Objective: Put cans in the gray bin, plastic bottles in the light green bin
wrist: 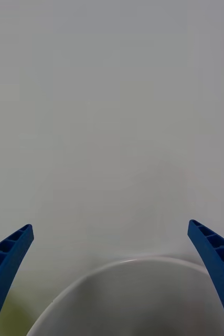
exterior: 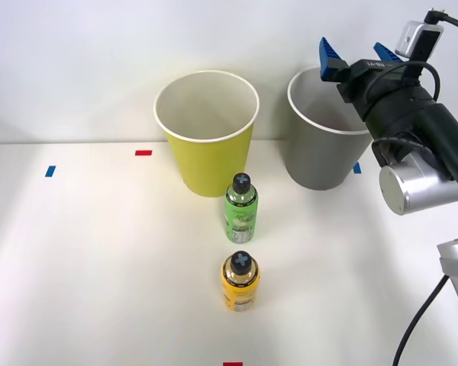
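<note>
The white counter (exterior: 76, 267) is holding two big bins and two little bottles. The right pincer (exterior: 359, 55) is hanging spread wide and empty over the gray bin (exterior: 320, 156). The light green bin (exterior: 210, 156) is standing beside it. I think the next job is reaching down for the green-label bottle (exterior: 241, 210) or the yellow-label bottle (exterior: 240, 284) in front.

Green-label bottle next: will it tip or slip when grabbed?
The green bottle stands upright, tall and narrow, so a high nudge would probably tip it. Its round body would likely roll once down. The glossy label may be slippery.
</note>
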Tool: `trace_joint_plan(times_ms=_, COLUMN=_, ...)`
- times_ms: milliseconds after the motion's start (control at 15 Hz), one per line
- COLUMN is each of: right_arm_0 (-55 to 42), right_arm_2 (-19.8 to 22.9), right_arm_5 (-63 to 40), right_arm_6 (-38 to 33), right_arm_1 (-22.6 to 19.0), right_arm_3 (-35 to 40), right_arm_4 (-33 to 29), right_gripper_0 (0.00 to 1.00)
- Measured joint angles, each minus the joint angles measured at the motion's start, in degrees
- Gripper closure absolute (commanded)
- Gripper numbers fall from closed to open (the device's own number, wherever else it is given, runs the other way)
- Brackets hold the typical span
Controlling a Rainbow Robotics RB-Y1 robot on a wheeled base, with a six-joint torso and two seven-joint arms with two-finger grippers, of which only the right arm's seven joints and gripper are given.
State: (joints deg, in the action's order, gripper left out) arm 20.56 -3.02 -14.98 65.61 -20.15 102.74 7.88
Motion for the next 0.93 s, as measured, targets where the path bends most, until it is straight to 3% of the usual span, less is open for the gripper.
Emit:
trace_joint_plan(times_ms=267, right_arm_0=-12.22, right_arm_2=-0.53, right_arm_5=15.98, right_arm_6=-0.37, right_arm_1=-1.17, right_arm_3=3.98, right_arm_4=-0.95, right_gripper_0=0.0)
trace_joint_plan(times_ms=667, right_arm_0=-40.68, right_arm_2=4.08, right_arm_5=18.24, right_arm_6=-1.38, right_arm_1=-2.03, right_arm_3=26.37, right_arm_4=-0.16, right_gripper_0=0.0)
trace_joint_plan(times_ms=933, right_arm_0=-51.86, right_arm_2=6.23, right_arm_5=23.28, right_arm_6=-2.22, right_arm_1=0.08, right_arm_3=29.54, right_arm_4=0.84, right_gripper_0=0.0)
